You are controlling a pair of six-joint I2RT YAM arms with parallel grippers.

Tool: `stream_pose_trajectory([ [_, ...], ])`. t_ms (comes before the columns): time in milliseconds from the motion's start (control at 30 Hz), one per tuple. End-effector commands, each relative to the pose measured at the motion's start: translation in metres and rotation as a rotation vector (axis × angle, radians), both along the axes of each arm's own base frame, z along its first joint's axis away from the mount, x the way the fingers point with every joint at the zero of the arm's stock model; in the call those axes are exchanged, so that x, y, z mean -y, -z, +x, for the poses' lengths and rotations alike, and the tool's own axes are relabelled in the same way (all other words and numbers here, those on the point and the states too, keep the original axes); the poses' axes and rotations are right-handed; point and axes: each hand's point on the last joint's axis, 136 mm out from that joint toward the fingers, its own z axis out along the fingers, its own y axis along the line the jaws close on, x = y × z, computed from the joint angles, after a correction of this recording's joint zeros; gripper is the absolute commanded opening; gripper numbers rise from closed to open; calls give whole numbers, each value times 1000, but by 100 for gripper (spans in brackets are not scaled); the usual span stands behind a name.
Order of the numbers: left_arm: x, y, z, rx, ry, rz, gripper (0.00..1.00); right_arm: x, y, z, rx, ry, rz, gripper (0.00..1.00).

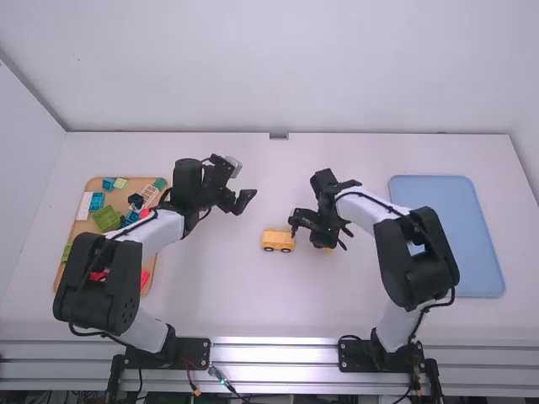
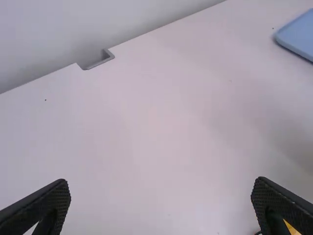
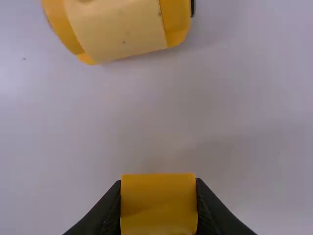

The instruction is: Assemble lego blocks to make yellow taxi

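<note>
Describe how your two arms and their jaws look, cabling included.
The left arm and right arm match: smooth white links, bulky black joint housings and thin black cables looping outside. Each stands on a black base plate. The left gripper and right gripper are black too; the left one's jaws taper and have a finely textured surface.

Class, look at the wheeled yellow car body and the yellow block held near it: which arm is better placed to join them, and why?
The right, most likely: its gripper is shut on the yellow block, close to the car body. The left gripper is open and empty.
</note>
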Motion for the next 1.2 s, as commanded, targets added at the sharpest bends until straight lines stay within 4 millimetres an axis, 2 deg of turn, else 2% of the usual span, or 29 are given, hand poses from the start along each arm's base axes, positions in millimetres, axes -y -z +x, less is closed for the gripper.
stream_pose_trajectory([
  [0,-2,-13,4,34,-6,6,99,-13,-8,11,21,-41,54,15],
  [100,-2,-13,4,38,-3,9,99,-20,-8,20,57,-13,69,21],
  [233,-2,-12,4,35,-3,10,99,-27,-6,13,52,-57,66,22],
  [433,-3,-10,3,26,-3,11,99,-22,11,9,80,-63,39,22],
  [567,-3,-10,2,23,-3,12,99,-20,13,6,72,-42,37,24],
  [767,-3,-10,2,24,-3,11,99,-21,13,7,81,-42,25,33],
  [967,-3,-9,2,19,-3,12,99,-22,13,7,83,-45,27,48],
  [1033,-3,-8,1,14,-3,12,99,-24,12,7,84,-48,31,56],
  [1100,-3,-7,1,8,-2,13,99,-29,10,9,87,-53,49,81],
  [1167,-3,-7,0,7,-3,12,99,-34,5,13,97,-52,68,96],
])
